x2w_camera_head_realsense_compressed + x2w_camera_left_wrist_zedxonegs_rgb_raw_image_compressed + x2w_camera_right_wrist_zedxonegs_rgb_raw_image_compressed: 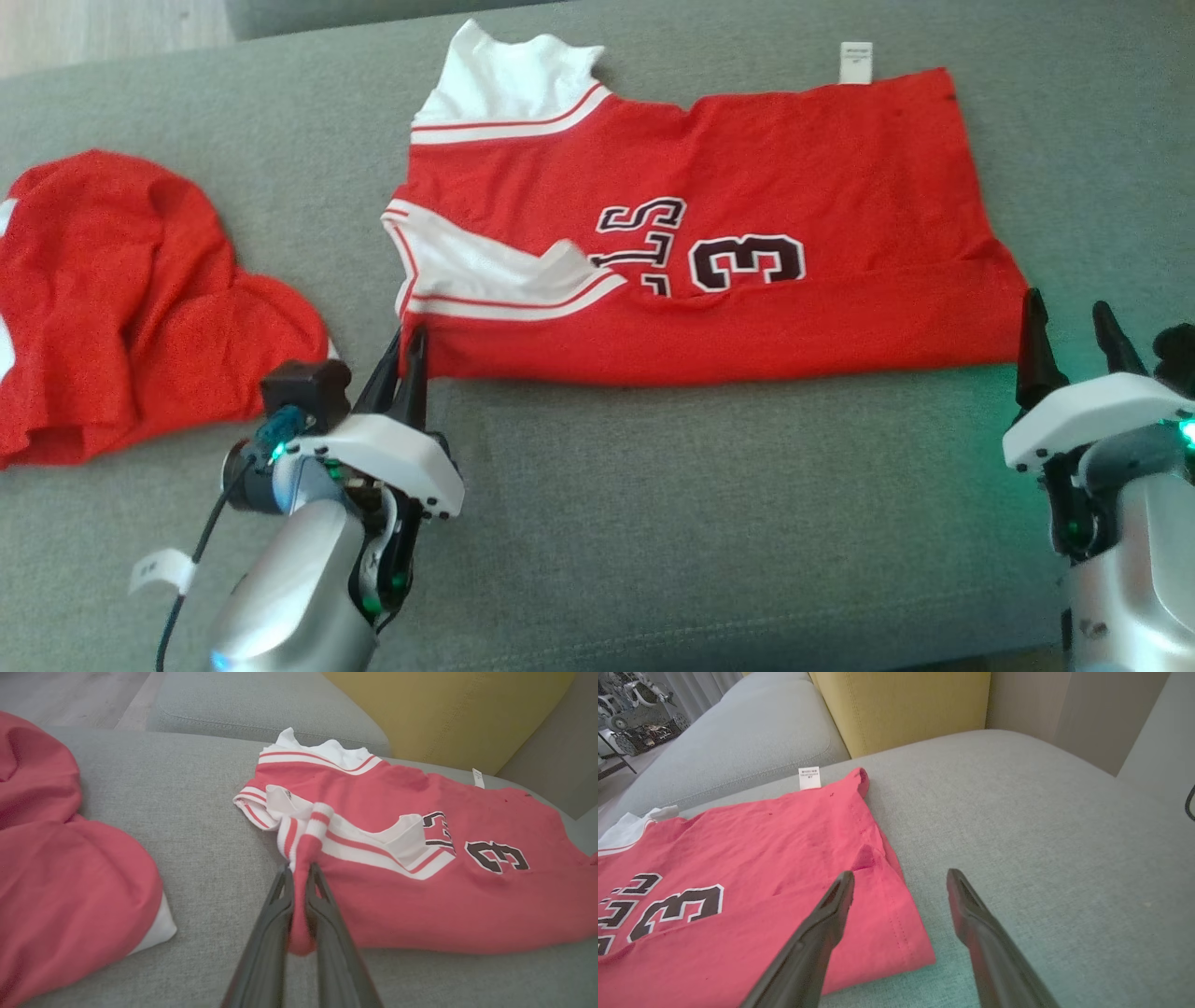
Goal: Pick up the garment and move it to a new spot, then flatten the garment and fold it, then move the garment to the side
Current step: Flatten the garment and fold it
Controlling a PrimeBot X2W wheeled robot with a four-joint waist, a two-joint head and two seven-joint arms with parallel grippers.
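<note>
Left wrist view: the left tool [299,870] is pressed together, pinching a bunched near corner of the red jersey [420,905] beside its white-striped armhole. The jersey lies spread on the grey sofa seat [196,812], number 3 showing. The right tool [900,882] is spread wide at the jersey's hem corner, one finger over the cloth, holding nothing. A second red garment [112,280] lies crumpled to the left, apart from the jersey. A yellow cushion [901,709] stands behind.

A living room, by the look of it — a broad grey upholstered sofa seat [653,523], a mustard-yellow back cushion [901,709] on its far side, pale wood flooring [70,695] at far left. Also far left, metal machinery [635,723] stands by grey curtains [691,683] — a hint of lab.
</note>
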